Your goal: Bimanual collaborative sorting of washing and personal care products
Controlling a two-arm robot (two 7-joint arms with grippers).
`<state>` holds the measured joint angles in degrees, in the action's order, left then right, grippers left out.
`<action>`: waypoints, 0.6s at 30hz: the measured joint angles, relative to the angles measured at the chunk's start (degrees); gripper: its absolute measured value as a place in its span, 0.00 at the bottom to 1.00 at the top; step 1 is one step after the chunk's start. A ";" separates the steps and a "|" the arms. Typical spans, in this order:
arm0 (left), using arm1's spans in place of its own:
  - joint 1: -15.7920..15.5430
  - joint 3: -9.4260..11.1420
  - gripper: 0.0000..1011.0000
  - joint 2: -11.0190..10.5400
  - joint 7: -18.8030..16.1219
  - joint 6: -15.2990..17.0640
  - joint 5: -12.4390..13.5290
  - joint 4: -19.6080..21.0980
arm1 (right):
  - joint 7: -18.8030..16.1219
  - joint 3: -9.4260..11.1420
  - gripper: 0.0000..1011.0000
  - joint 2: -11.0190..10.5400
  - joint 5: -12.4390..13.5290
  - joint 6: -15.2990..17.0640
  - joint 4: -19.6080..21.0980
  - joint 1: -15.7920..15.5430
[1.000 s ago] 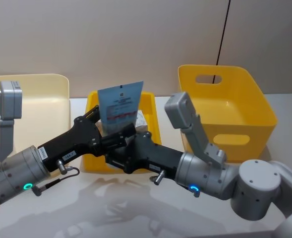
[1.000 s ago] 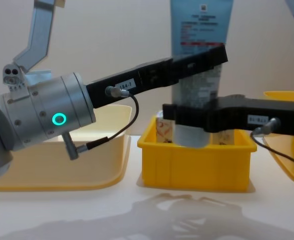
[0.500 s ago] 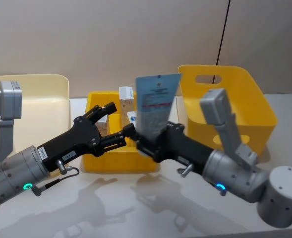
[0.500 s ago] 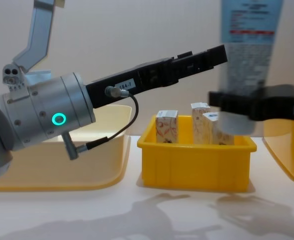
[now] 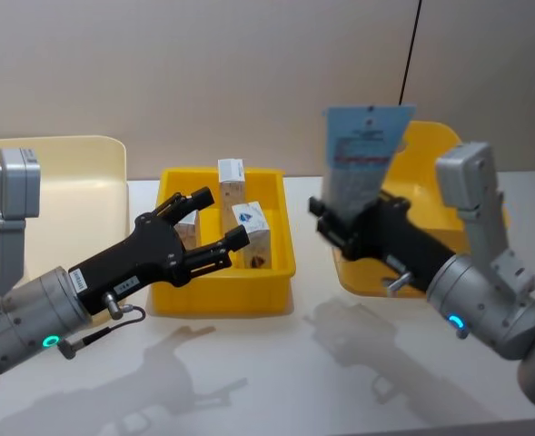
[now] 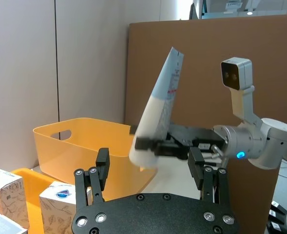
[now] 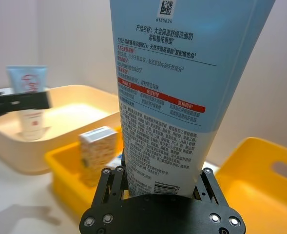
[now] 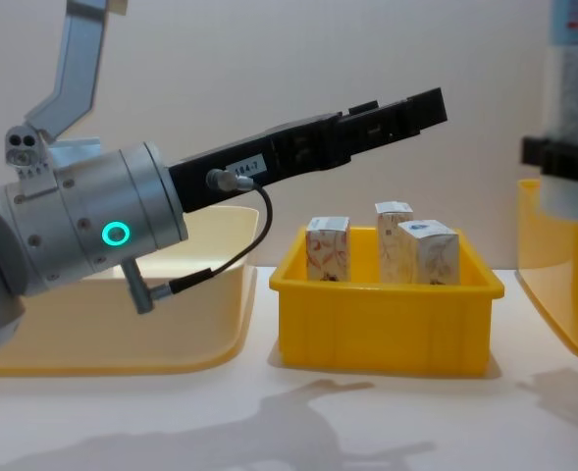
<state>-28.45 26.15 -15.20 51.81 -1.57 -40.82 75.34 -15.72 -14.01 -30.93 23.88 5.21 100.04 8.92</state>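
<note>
My right gripper is shut on a light-blue squeeze tube with red print and holds it upright at the near-left rim of the large yellow bin. The right wrist view shows the tube clamped in the gripper. My left gripper hangs open and empty over the small yellow bin, where three white cartons stand; one bears a blue mark. Another tube stands in the cream tray.
The cream tray lies at the far left, the small bin in the middle, the large bin at the right. Bare white table runs along the front. A beige wall closes off the back.
My left gripper let go of the tube and stays open over the small bin. My right gripper carried the tube rightward, from above the small bin to the large bin's rim.
</note>
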 joint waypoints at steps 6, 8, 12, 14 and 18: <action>0.00 0.00 0.99 0.00 0.00 0.00 0.00 0.00 | 3.34 2.33 0.54 -0.06 -2.08 -1.45 -0.32 -0.09; 0.00 0.00 0.99 0.00 0.00 0.00 0.00 0.00 | 4.58 3.01 0.54 -0.02 -3.00 -2.07 -0.76 0.18; 0.00 0.00 0.99 0.00 0.00 0.00 -0.01 0.00 | 6.52 4.15 0.54 0.15 -4.56 -2.97 -1.82 0.99; 0.00 0.00 0.99 0.00 0.00 0.00 0.00 0.00 | 7.82 4.68 0.54 0.31 -5.64 -3.46 -2.65 1.57; 0.00 0.00 0.99 0.00 0.00 0.00 0.00 0.00 | 9.89 5.39 0.54 0.66 -7.44 -3.98 -4.22 2.86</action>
<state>-28.45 26.15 -15.20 51.82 -1.56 -40.82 75.35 -5.83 -8.62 -30.26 16.43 1.24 95.82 11.77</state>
